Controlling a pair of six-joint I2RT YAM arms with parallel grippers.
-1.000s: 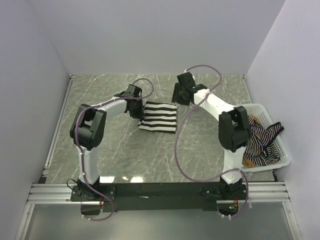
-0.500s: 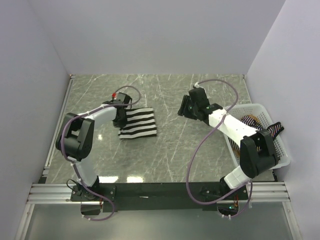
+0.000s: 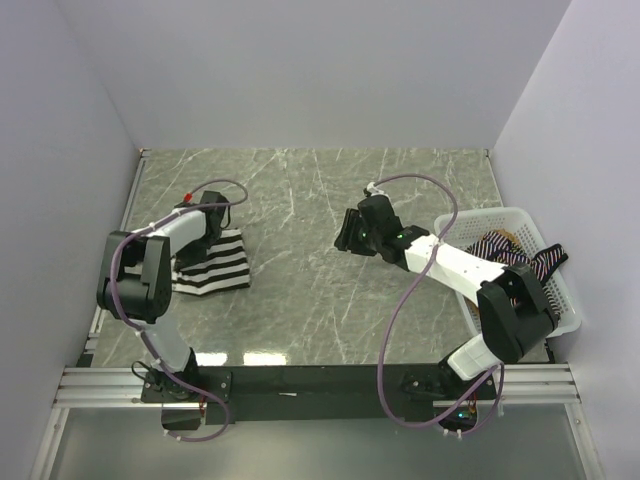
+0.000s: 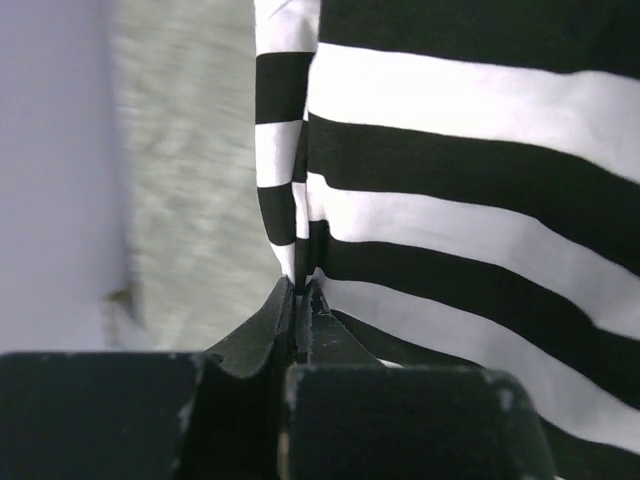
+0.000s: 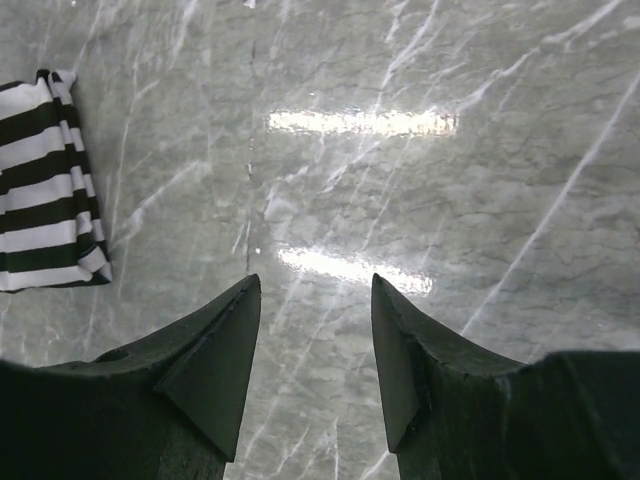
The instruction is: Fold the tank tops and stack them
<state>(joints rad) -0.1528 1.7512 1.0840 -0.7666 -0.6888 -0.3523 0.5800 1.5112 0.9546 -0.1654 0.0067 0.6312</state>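
One striped top [image 3: 215, 265] folded at far left, left gripper [image 4: 298, 285] clamped shut on its edge, right gripper [image 5: 315, 285] half open, empty; next probably: let go, fetch another from basket [image 3: 565, 322].

Grey marbled tabletop [image 3: 320, 290] carrying one thing at each side.
A folded black-and-white striped tank top [image 3: 220, 270] lies near the left edge, about midway between front and back, its stripes running roughly side to side. A white mesh basket [image 3: 566, 300] sits at the right edge, well apart from the top. Between them the pale-veined surface is glossy and shows bright streaks of reflected light toward the near side.
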